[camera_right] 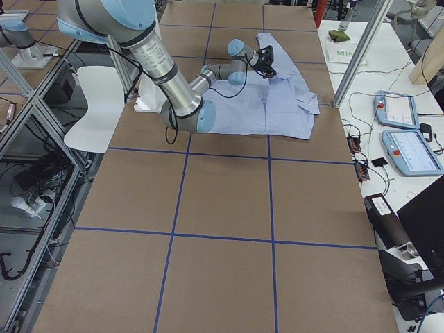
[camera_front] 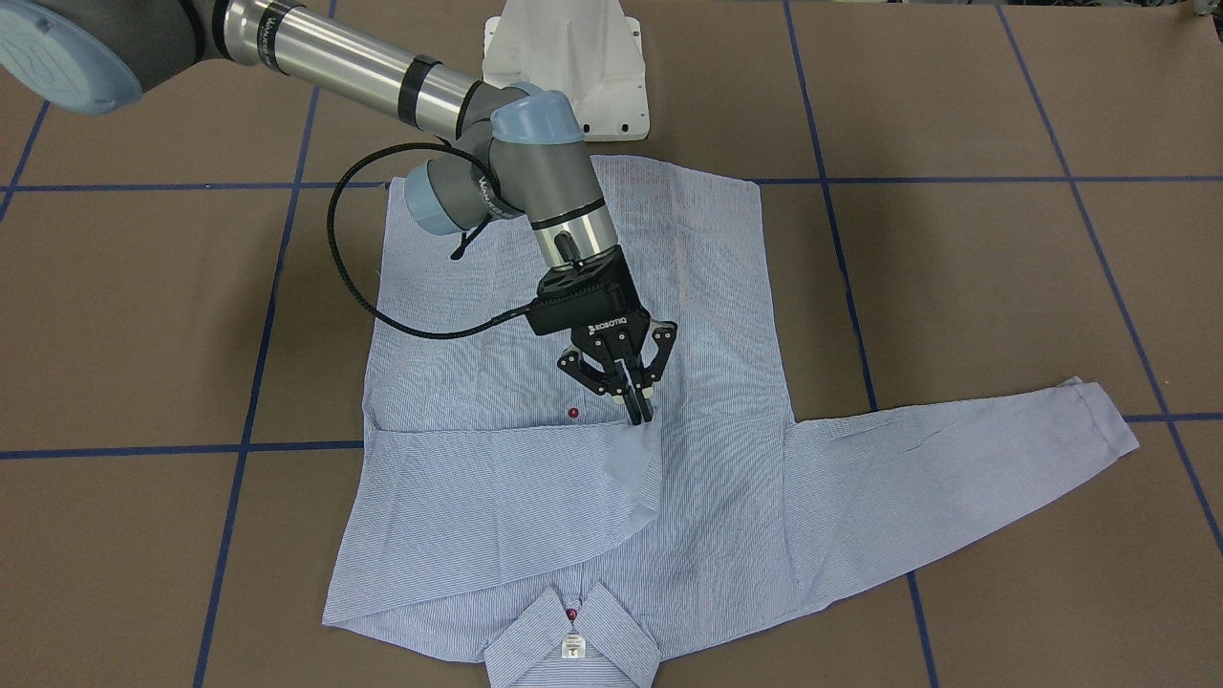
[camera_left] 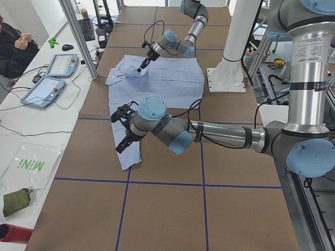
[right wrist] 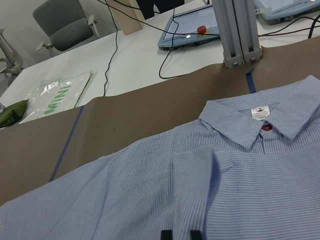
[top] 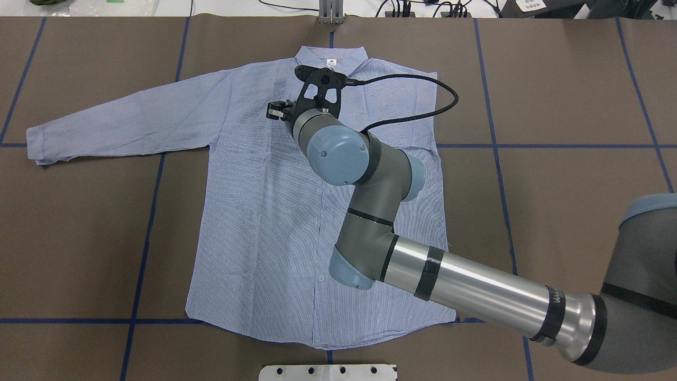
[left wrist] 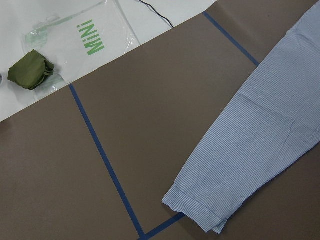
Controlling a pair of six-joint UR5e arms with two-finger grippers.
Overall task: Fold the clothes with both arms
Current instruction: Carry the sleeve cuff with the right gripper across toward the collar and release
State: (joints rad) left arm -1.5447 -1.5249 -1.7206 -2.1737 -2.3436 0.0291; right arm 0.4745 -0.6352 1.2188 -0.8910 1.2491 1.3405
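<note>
Striped shirt (camera_front: 712, 334) lies flat, one sleeve (camera_front: 497, 497) folded inward.

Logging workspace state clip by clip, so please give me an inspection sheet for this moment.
Surface: brown table with blue tape grid.
Job's things: shirt flat, front up; one sleeve folded across the chest, the other outstretched.
Clutter: green bundle and clear MiNi bag, off the brown surface.
Grippers: right gripper shut on the folded sleeve's cuff; left gripper above the outstretched cuff, wide open.
Cables: black cable loops from the right wrist over the shirt.
Surroundings: teach pendants, a person beside them.
</note>
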